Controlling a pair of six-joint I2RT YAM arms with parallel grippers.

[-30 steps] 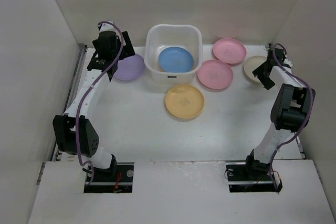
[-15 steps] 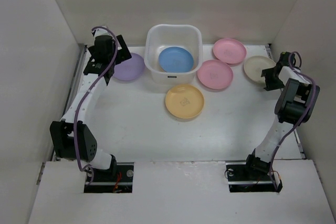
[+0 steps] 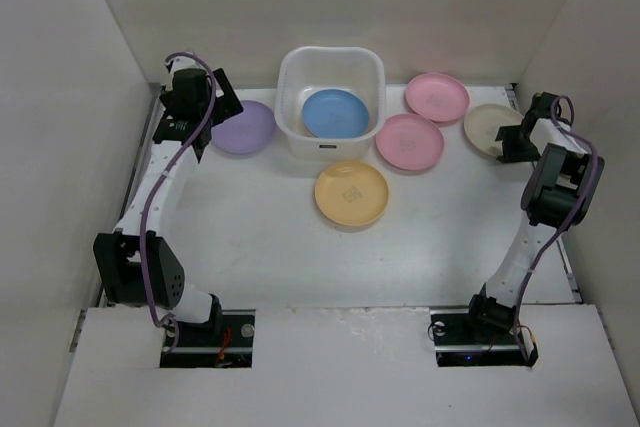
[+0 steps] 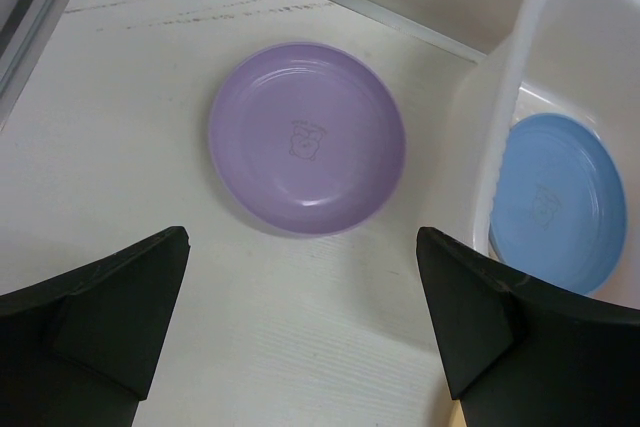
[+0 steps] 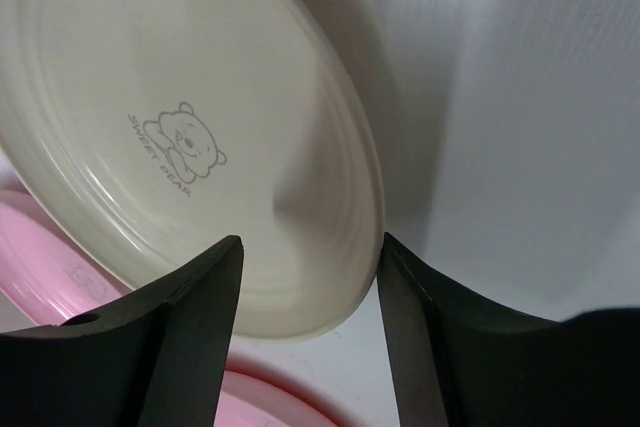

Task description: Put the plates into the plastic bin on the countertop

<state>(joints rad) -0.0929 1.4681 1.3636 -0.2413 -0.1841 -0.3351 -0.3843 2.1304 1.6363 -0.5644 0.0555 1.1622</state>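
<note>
- Fingers (image 5: 185, 327) of right gripper (image 5: 310, 242): apart, straddling the near rim of cream plate (image 5: 170, 97). Nothing clamped. Can't tell if the pads touch.
- Advice: pinch the rim itself, one finger over and one under. The plate is shallow and probably slick, so close slowly or it will skate away.
- Cream plate lies on countertop (image 3: 270, 237) at far right, close to right wall (image 3: 590, 67). Little wrist room there, so lift before swinging left to bin (image 3: 292, 97).
- Left gripper (image 4: 302, 237): fingers wide apart, empty, hovering over purple plate (image 4: 305, 137), which lies flat just left of bin.
- Bin sits at back centre with blue plate (image 3: 335, 113) inside.
- Two pink plates (image 3: 409, 141) lie between bin and cream plate; carry over them.
- Yellow plate (image 3: 351, 193) lies in front of bin.
- Surface: flat matte white. Walls (image 3: 330, 7) enclose three sides.
</note>
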